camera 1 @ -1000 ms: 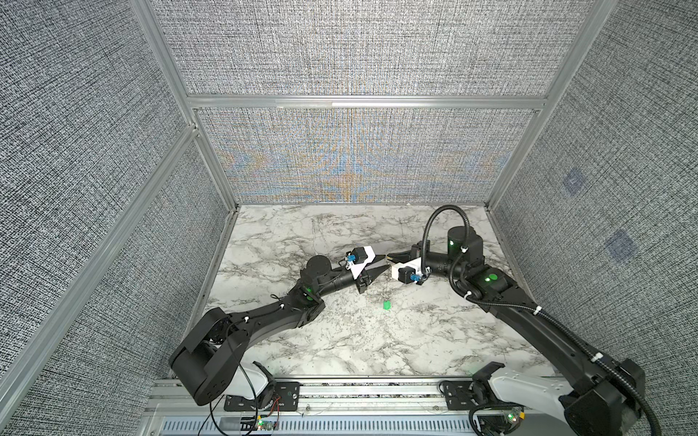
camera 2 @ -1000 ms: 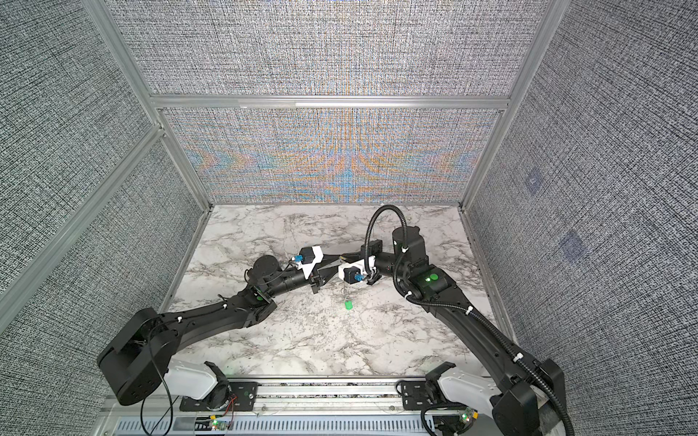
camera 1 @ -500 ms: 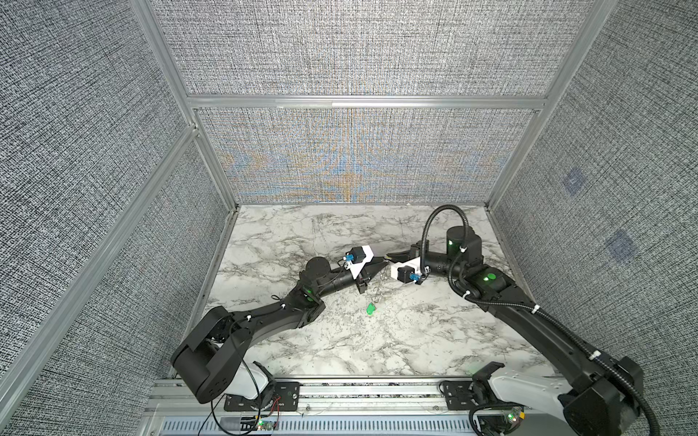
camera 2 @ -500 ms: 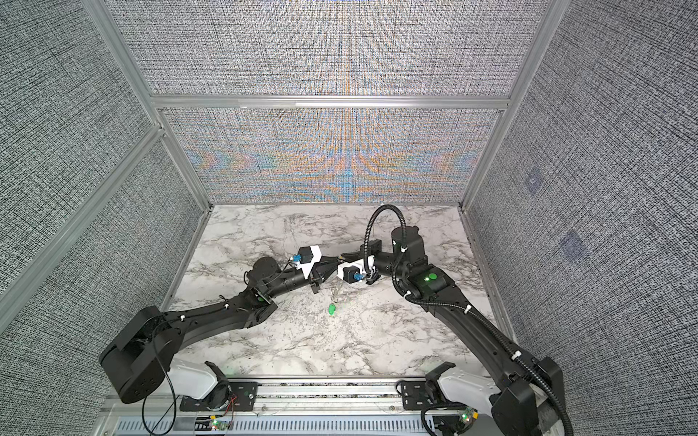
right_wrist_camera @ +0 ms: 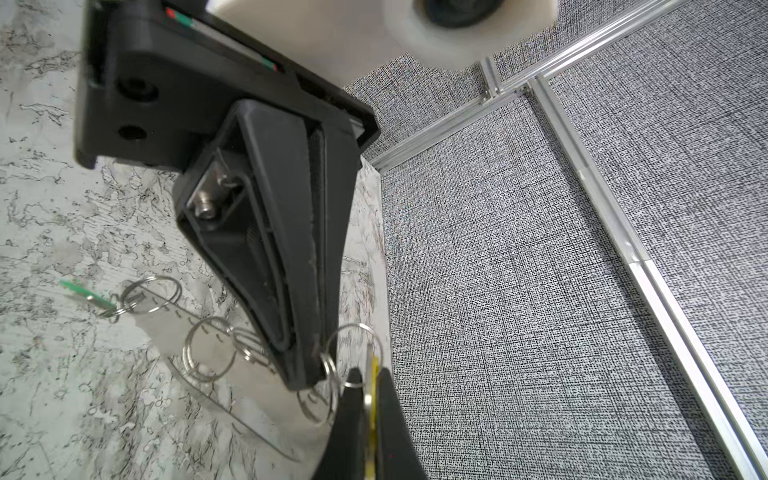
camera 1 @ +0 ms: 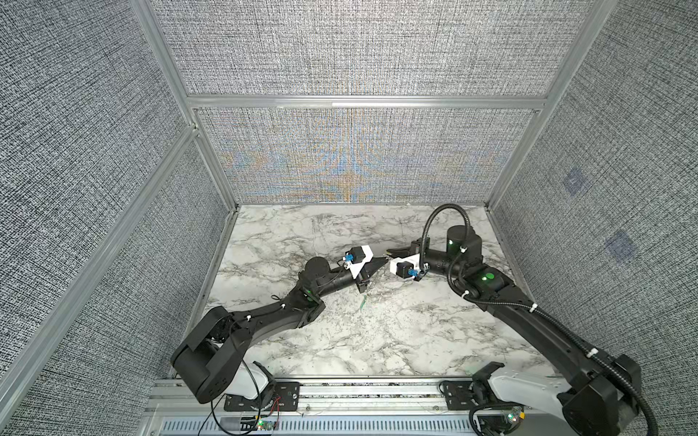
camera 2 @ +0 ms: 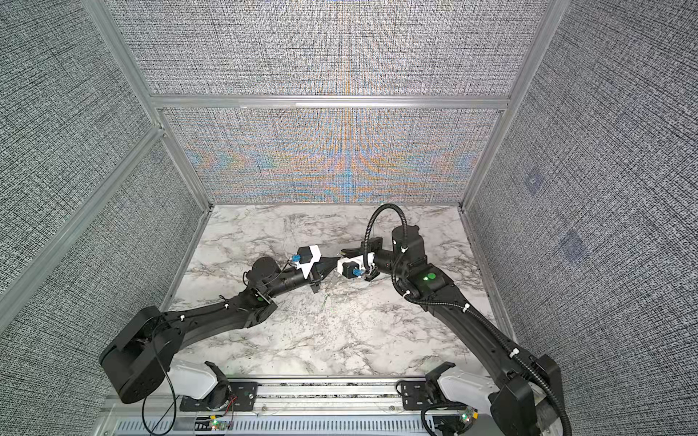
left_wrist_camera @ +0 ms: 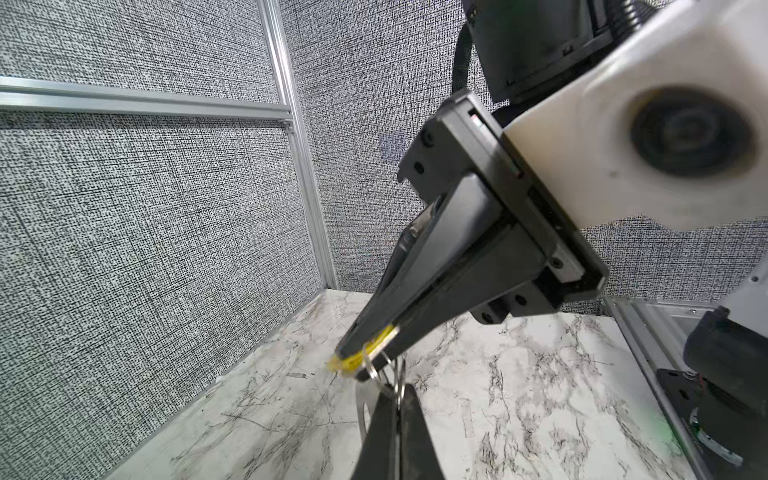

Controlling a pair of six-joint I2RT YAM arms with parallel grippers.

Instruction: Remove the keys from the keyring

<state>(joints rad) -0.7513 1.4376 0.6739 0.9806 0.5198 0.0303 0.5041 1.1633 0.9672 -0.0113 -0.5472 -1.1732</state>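
Clamping my left gripper (right_wrist_camera: 304,375) shut on the keyring (right_wrist_camera: 166,332) just now gives me a brace against my right gripper (left_wrist_camera: 365,358), pinched on the yellow-tagged key (left_wrist_camera: 347,364) beside the keyring; the green-tagged key (right_wrist_camera: 85,297), swinging, hangs from the keyring.

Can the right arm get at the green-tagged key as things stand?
Probably not right now. The right gripper is shut on the yellow-tagged key, and the green-tagged key dangles beyond the left gripper, which sits between them. It would have to let go first.
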